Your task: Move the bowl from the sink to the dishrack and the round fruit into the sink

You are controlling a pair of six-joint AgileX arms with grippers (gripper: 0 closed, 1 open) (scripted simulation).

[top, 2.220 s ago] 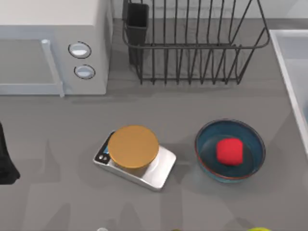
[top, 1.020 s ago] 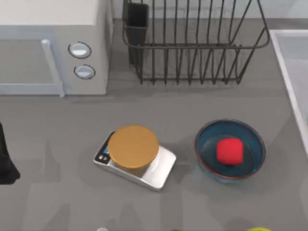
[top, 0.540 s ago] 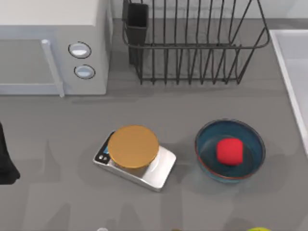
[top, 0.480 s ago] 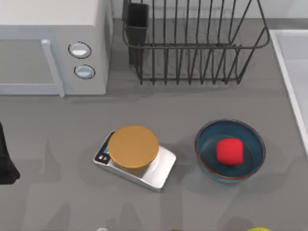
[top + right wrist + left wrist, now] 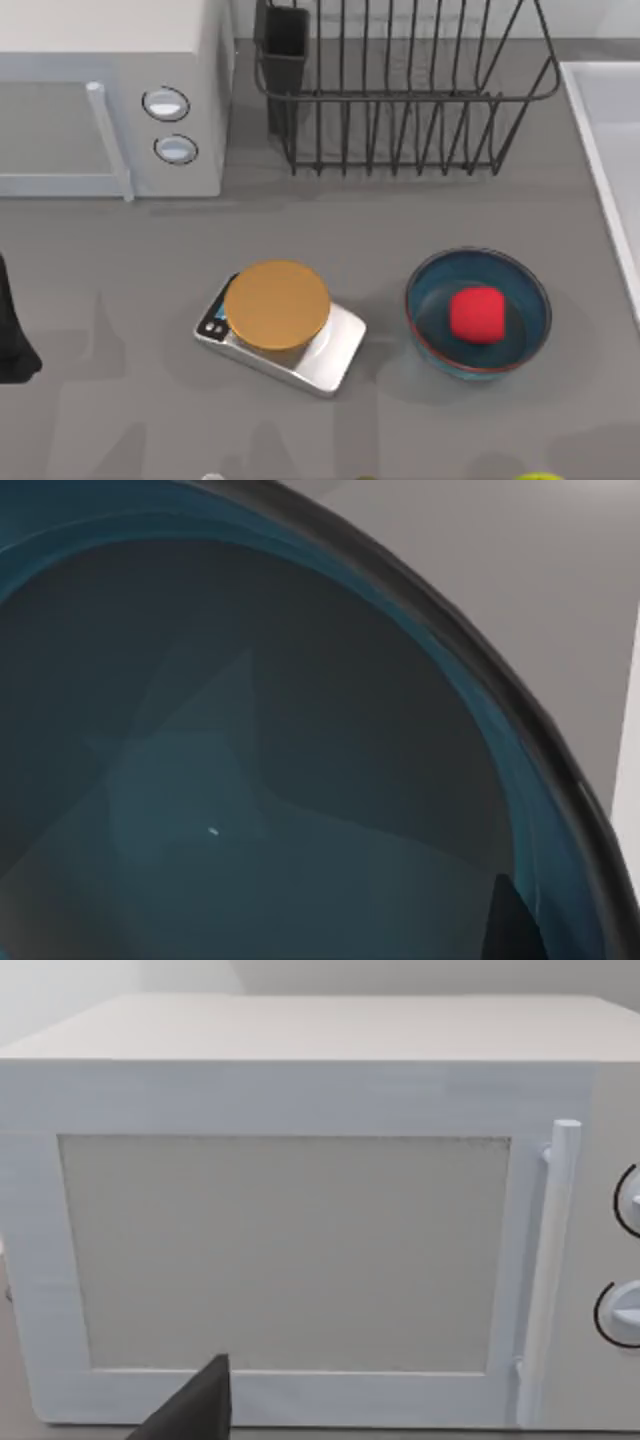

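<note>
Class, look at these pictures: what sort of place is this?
Most likely a kitchen counter: a white microwave stands beside a black wire dishrack, a sink sits at the right edge, and a kitchen scale rests nearby.

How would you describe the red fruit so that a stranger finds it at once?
Start at the black wire dishrack at the back of the grey table. In front of it, toward the right, stands a teal-blue bowl, and the round fruit lies inside. It is the scene's one bright red thing, small and slightly blocky.

Top cam overhead, left wrist facing microwave (image 5: 300,1210), right wrist close inside bowl (image 5: 250,780)
</note>
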